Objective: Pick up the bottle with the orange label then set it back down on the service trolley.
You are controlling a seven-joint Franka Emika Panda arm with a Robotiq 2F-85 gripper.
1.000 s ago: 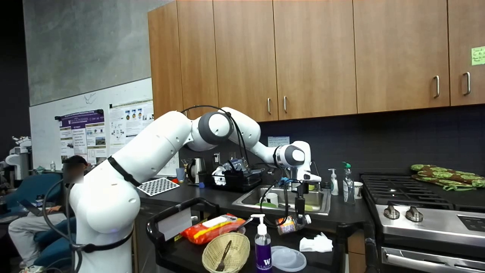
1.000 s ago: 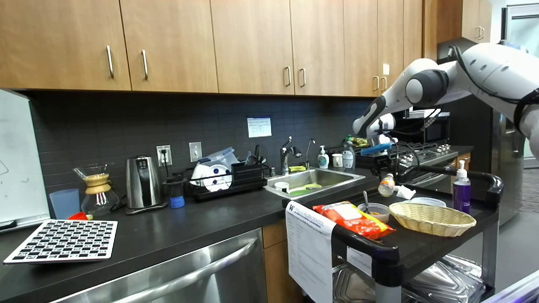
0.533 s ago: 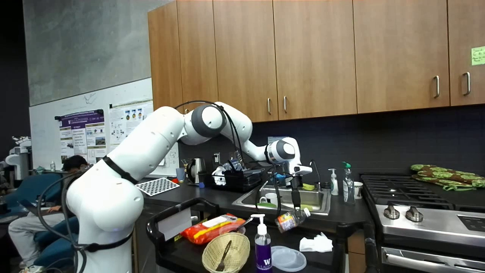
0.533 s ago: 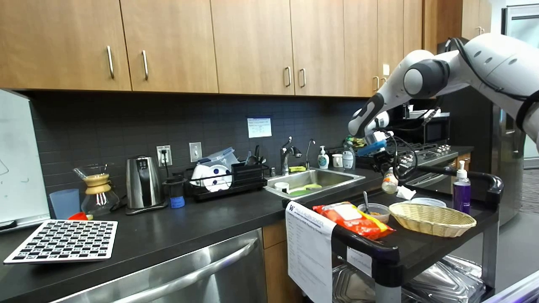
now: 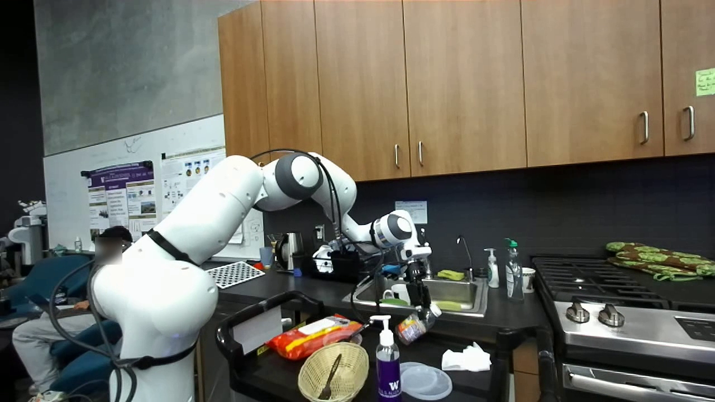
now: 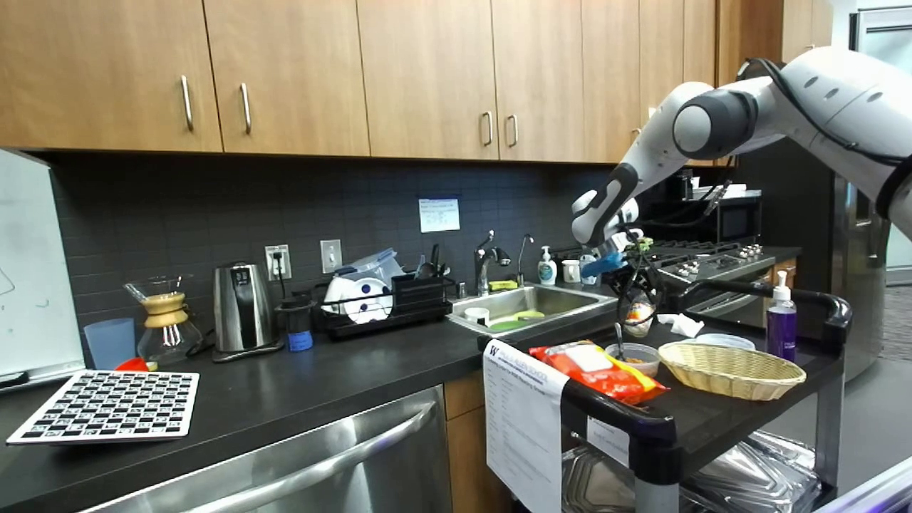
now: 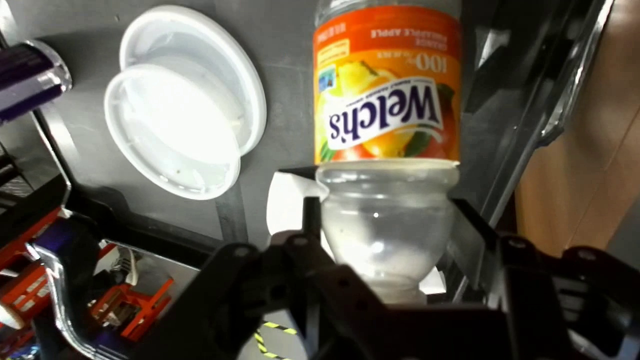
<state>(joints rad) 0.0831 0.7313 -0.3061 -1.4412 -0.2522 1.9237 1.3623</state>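
The flat-topped black service trolley [image 5: 427,350] spans the lower centre in an exterior view; near its far edge the black gripper [image 7: 387,222] clasps the tilted clear plastic bottle with the orange label [image 5: 412,328]; black trolley top shows between bottle and crumpled white tissue [image 5: 467,358] at right; only the wrist view makes "Welch's" readable.

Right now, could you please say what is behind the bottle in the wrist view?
The service trolley, with crumpled white paper on it; the bottle and gripper hide parts of both.
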